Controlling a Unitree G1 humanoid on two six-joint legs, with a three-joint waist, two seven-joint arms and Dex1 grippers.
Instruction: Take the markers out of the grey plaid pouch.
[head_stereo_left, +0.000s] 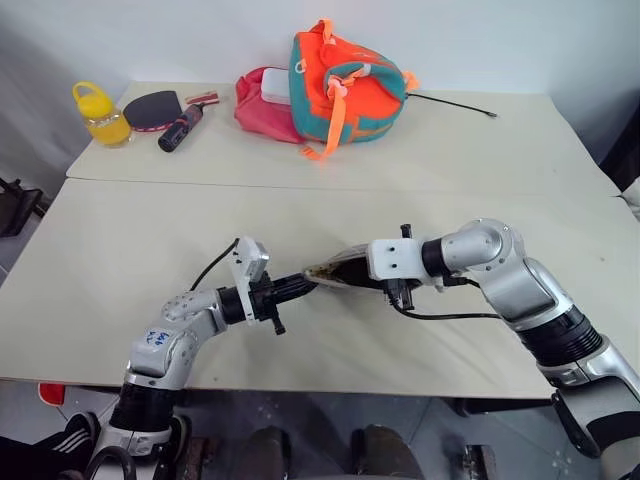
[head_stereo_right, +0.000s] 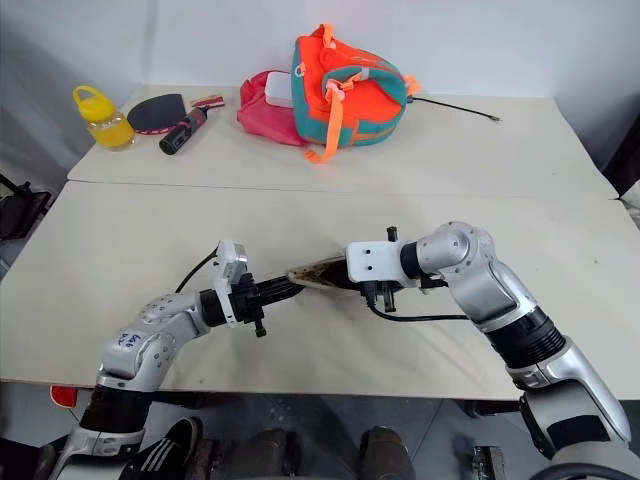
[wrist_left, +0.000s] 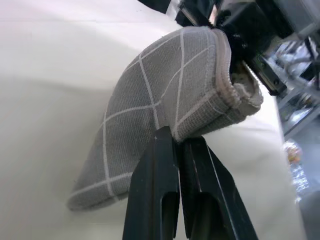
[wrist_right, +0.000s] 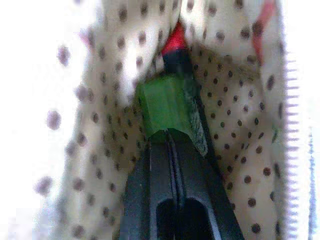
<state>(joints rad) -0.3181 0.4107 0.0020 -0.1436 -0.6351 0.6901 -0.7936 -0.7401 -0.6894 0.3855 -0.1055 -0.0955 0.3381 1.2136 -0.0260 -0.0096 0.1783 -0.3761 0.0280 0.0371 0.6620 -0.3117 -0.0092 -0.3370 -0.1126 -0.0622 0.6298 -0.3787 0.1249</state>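
I'm holding the right claw (wrist_right: 172, 132) shut right at the green marker (wrist_right: 162, 107) inside the grey plaid pouch (wrist_left: 160, 100); the left claw (wrist_left: 179, 142) is pinching the pouch's edge, and I'm risking the lining snagging the marker

Two markers (wrist_right: 167, 90), one grey plaid pouch (wrist_left: 160, 105), one pink pouch (head_stereo_left: 262, 108), one orange-teal bag (head_stereo_left: 345, 85), one paddle (head_stereo_left: 165, 112), one yellow bottle (head_stereo_left: 100, 113).

I can read no text, label, brand or number here; a small blue mark on my left arm (head_stereo_left: 155, 338) is illegible.

Grey plaid pouch (wrist_left: 165, 95) open, lifted off table; markers (wrist_right: 167, 102) inside.
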